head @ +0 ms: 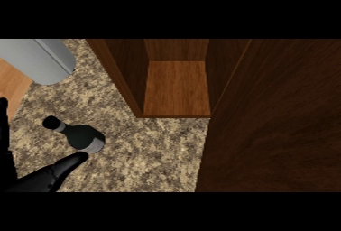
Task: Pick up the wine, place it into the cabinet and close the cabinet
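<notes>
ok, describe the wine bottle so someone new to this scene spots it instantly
Start at the open wooden cabinet on the speckled stone counter, then look down and to its left. The wine bottle stands there on the counter, just above the fingertips of the black left hand. It is the only small dark thing with a narrow capped neck and a pale label band; the other neighbour is a large grey cylinder.

One wine bottle (82,135) stands on the one speckled table (146,149). One wooden cabinet (174,90) is there, with one open door (273,122). One grey rounded object (40,58) lies at the upper left, perhaps an appliance. One black hand (47,176) shows
</notes>
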